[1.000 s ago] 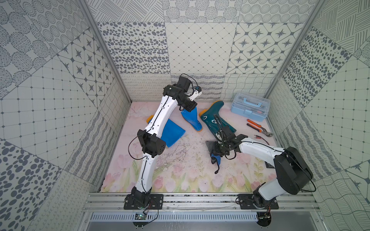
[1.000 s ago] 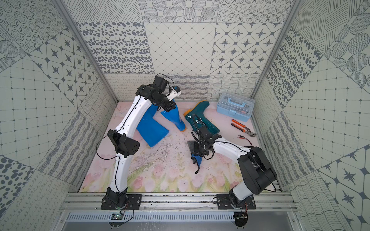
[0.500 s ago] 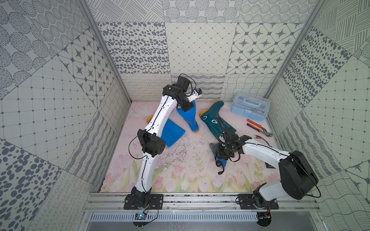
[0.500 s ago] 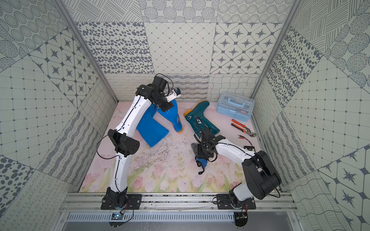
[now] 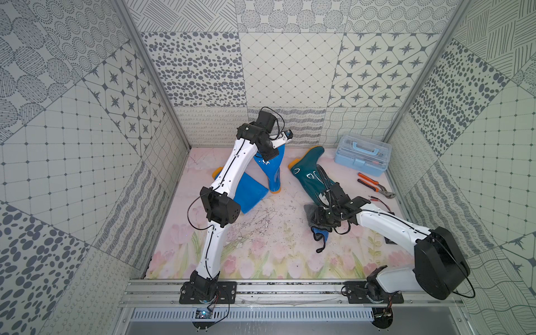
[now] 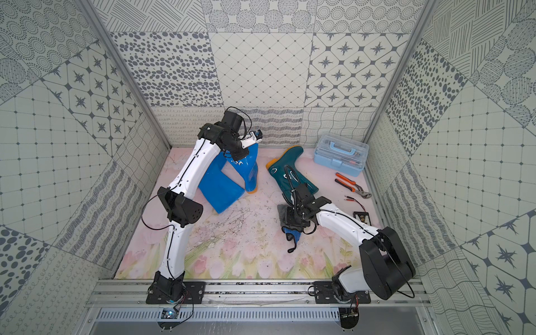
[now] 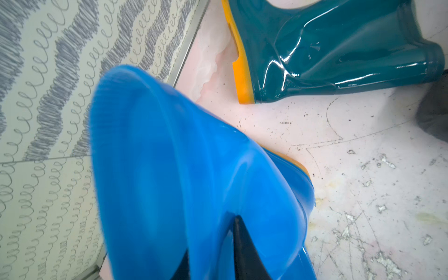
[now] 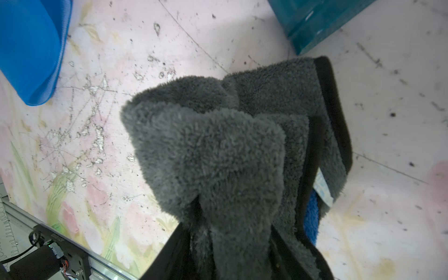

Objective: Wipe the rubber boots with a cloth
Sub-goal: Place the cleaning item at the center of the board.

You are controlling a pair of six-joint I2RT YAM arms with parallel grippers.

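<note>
Straddles rim of upright blue boot with left gripper; cannot tell how tightly. Has cloth bunched between right gripper fingers, grip unclear, teal boot just ahead. Touches no boot with cloth; wiping likely remains.

Left arm: white shell links with black joints; a thin black line and a row of small dark screws ran down each link.
Right arm: same build, white shells and black joints.
Elbow housings: black boxy blocks; the left one had a grid of small holes on one face.
Cables: thin black wire off each elbow; a ribbed black hose at the right wrist.
Wrist camera mount: white bracket with a small blue-fronted module at its tip.
Left gripper: black, with tapered fingers.
Base plates: flat and black, screwed to a silver rail.
</note>
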